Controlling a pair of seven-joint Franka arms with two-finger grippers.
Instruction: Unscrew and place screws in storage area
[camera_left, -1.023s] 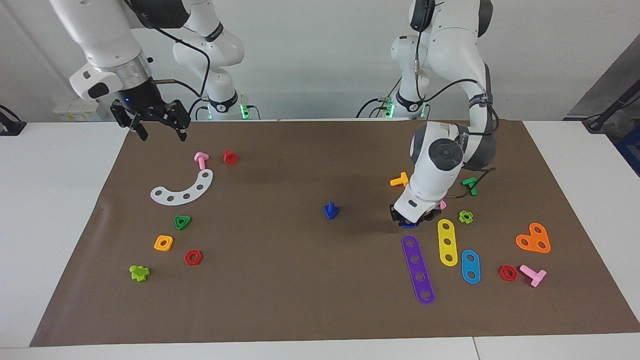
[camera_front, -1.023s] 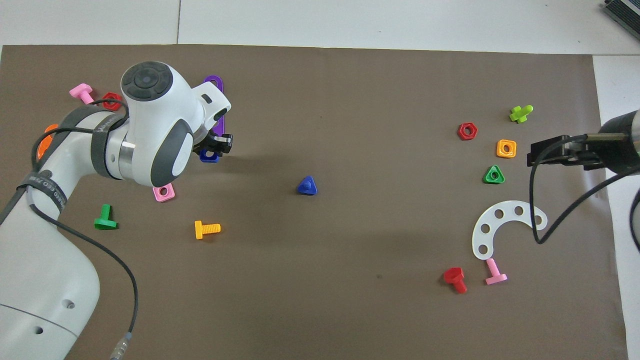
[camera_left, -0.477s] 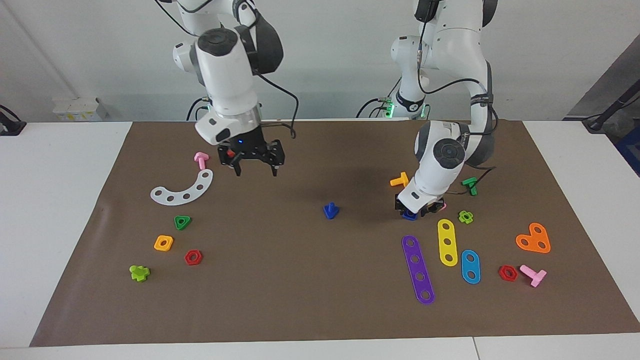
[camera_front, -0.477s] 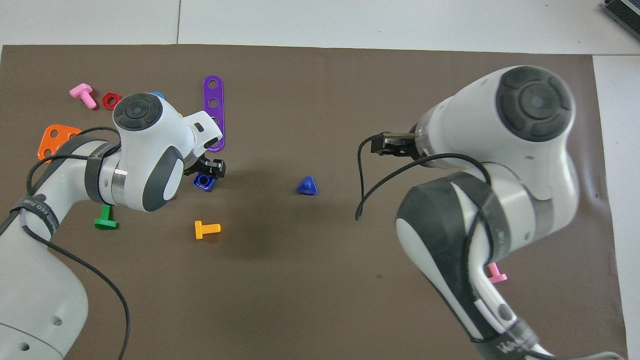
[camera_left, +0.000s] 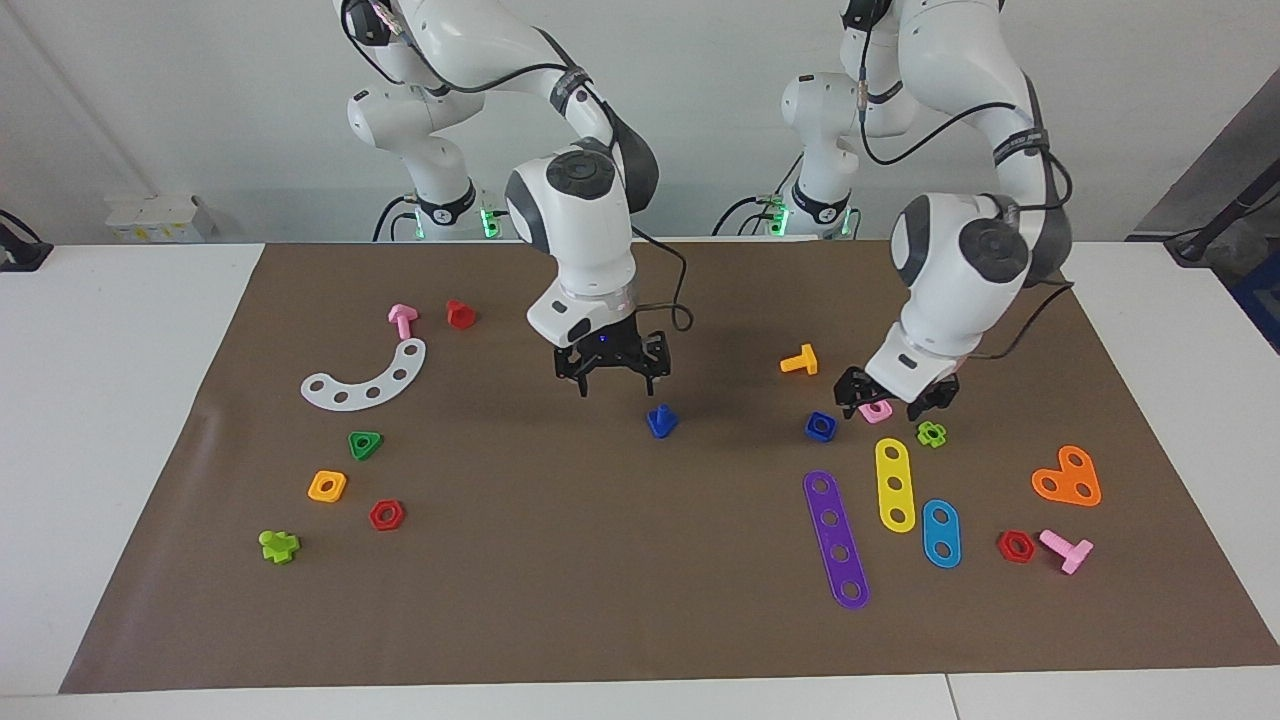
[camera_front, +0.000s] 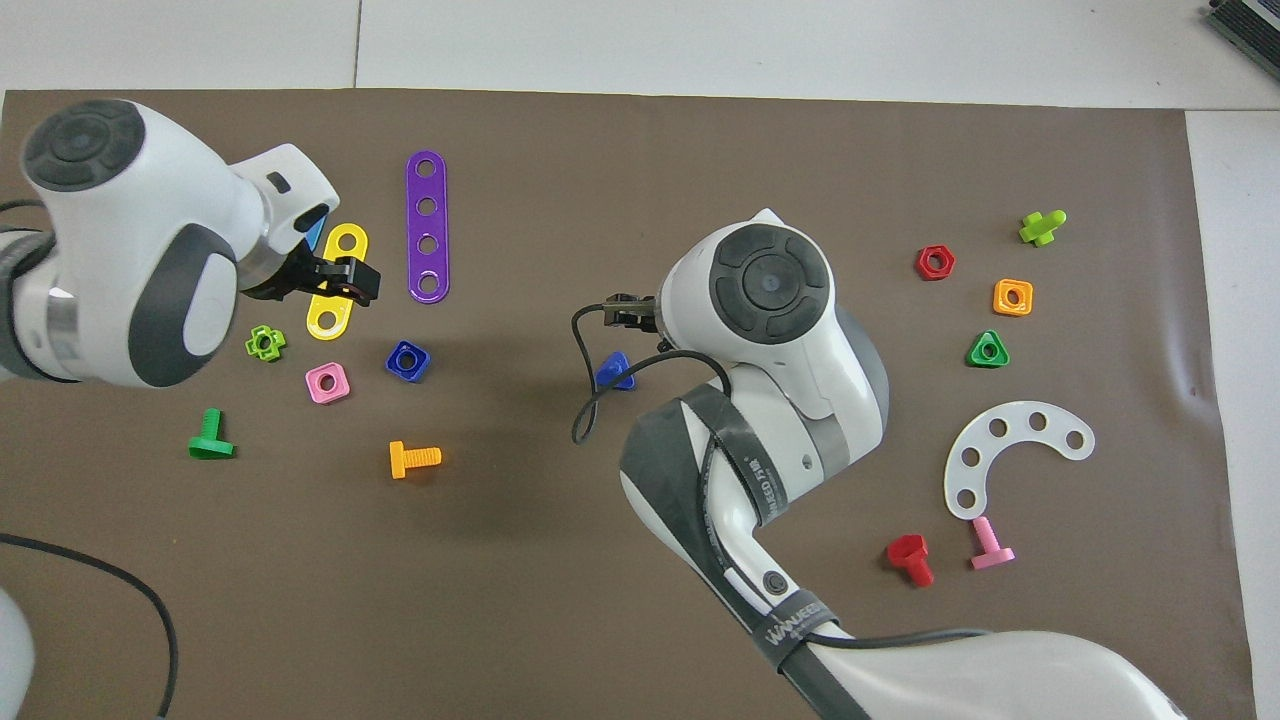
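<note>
Screw dead centre on the brown mat (camera_left: 640, 620): the dark-blue bolt (camera_left: 660, 421) stands on its triangular head, stem up, well apart from the other toy parts. The right gripper (camera_left: 612, 383) hangs well above it, a touch away from the robots, fingers spread wide and empty. Over at the left arm's end, the left gripper (camera_left: 897, 398) floats over the yellow plate, fingers parted, nothing held; the dark-blue nut (camera_left: 820, 426) lies loose on the mat beside it.

By my reading, the pick-up is the step in hand. To do it well, the right gripper wants to slide over until the stem sits squarely between the fingers, then drop straight down. Low on the stem, close to the head, looks the safest bite, since a light bolt could tip if one finger nudges it first. Close gently, lift cleanly.
</note>
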